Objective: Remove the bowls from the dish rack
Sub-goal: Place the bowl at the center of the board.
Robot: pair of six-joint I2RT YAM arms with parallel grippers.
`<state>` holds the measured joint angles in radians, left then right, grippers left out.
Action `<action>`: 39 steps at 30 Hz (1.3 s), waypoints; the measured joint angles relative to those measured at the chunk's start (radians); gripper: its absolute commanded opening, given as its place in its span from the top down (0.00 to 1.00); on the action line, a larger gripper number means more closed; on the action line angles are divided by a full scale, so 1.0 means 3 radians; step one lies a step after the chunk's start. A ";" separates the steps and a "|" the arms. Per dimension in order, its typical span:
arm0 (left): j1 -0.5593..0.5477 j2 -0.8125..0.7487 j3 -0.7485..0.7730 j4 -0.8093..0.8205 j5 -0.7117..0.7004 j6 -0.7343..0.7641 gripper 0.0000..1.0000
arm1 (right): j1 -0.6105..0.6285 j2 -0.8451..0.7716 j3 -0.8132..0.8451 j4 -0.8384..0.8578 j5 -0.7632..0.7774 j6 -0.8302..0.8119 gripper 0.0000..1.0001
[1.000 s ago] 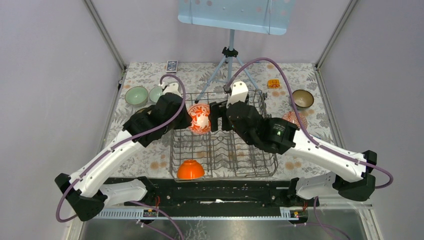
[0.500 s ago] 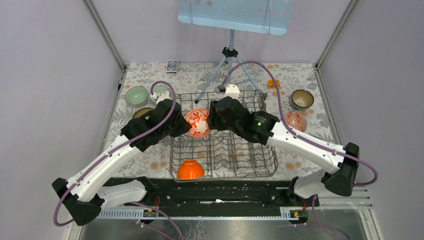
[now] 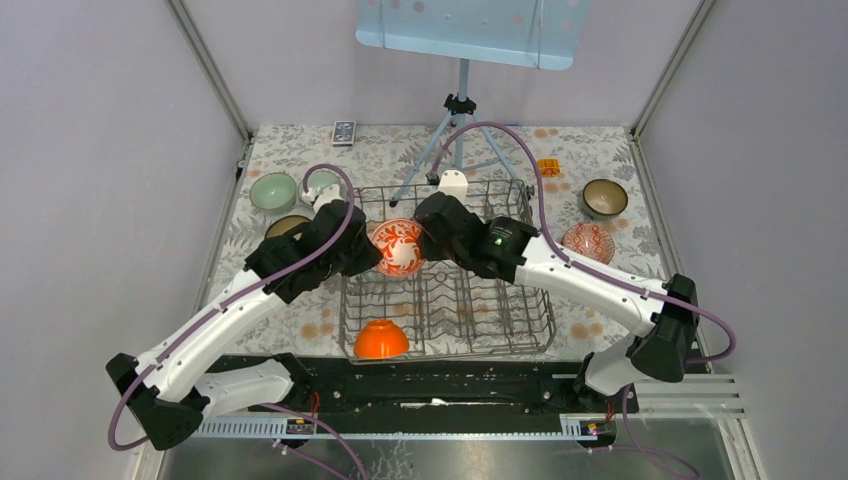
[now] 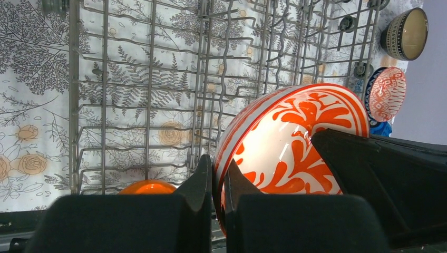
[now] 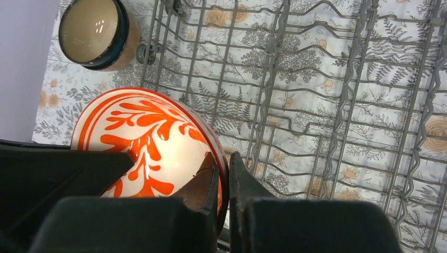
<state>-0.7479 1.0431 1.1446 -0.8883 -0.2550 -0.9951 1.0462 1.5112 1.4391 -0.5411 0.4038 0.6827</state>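
Note:
Both grippers hold one red-and-white patterned bowl over the back left part of the grey wire dish rack. My left gripper is shut on its left rim, one finger inside and one outside; the left wrist view shows that pinch on the bowl. My right gripper is shut on the opposite rim, seen from its wrist on the bowl. A solid orange bowl lies upside down at the rack's front left.
On the floral cloth, left of the rack, sit a pale green bowl and a brown one half under my left arm. A dark brown bowl and a red patterned bowl sit to the right. A tripod stands behind.
My right gripper came in from the right with open jaws and closed them on the bowl's rim. The left gripper kept its grip, and the bowl shifted slightly.

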 measured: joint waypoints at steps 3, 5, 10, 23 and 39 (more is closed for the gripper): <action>0.0000 0.0020 -0.0028 0.0000 -0.0005 0.0005 0.62 | 0.0000 0.0028 0.0004 -0.0028 0.0017 -0.0011 1.00; -0.0001 0.0019 -0.0034 0.0029 0.0013 0.0019 0.34 | -0.0001 0.0028 0.0017 -0.0128 0.0020 -0.0070 1.00; 0.0013 0.0006 -0.0051 0.0132 0.0028 0.0150 0.01 | -0.0056 -0.0045 0.0067 -0.0537 0.0136 -0.0287 1.00; 0.0010 -0.0383 -0.0385 0.0389 -0.0041 0.0303 0.01 | -0.2033 -0.1583 -0.0449 -0.1165 0.0324 -0.0675 1.00; 0.0010 -0.0448 -0.0907 0.0687 -0.0037 0.0258 0.01 | -0.3142 -0.2939 -0.2324 -0.1292 0.0130 0.0573 1.00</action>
<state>-0.7448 0.9089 0.8726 -0.6823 -0.2661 -0.9176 0.1036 0.6296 0.7418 -0.9287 0.4427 0.8547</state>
